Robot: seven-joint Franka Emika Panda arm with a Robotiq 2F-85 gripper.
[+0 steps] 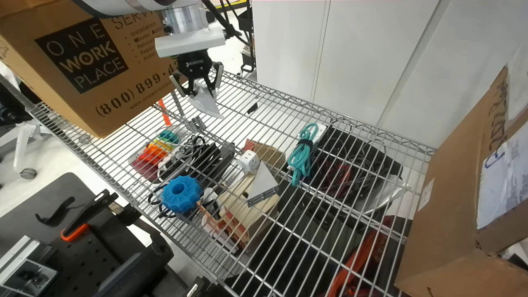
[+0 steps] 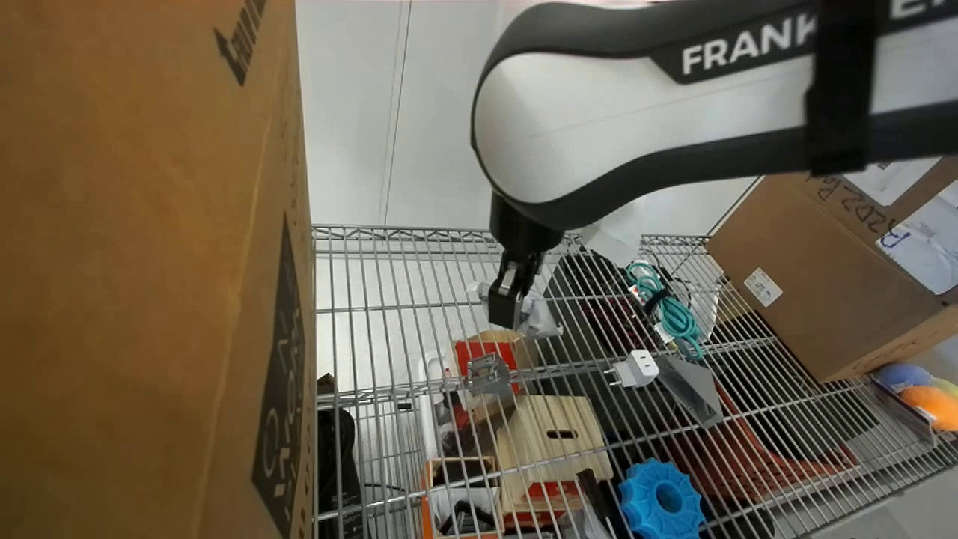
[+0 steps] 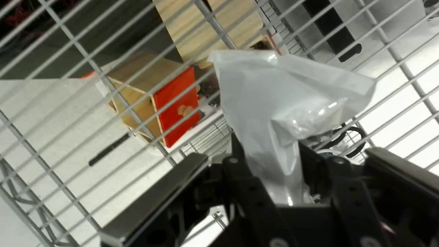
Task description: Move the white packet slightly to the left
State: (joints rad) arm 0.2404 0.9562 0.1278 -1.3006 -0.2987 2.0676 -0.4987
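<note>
The jaws are drawn in on the white packet [image 1: 205, 102], a glossy plastic pouch bunched at its pinched end and fanning out beyond the tips. The wrist view shows this grip best: the pouch takes up the centre of the frame, with the bars of the wire-rack counter [image 2: 419, 233] behind it and, to its left, a red-fronted wooden box [image 3: 178, 106] lying beneath those bars. In an exterior view the packet hangs in the upper middle, right of the large cardboard box [image 1: 95, 66]. It looks held above the counter, though I cannot tell how much air lies below it.

I take the step in hand to be the carry: the grasp is made, the placing not yet done. The next move calls for a short shift to the left, a slow lowering until the free end meets the bars, then a parting of the jaws. Which way that left runs in these pictures is unclear; the robot's own side seems the sensible reading.

On the way down, the grey metal bracket [image 2: 488, 373], just below the jaws near mid-frame in an exterior view, deserves some room. The thin film will probably fold as it lands, so an unhurried release suits it.
</note>
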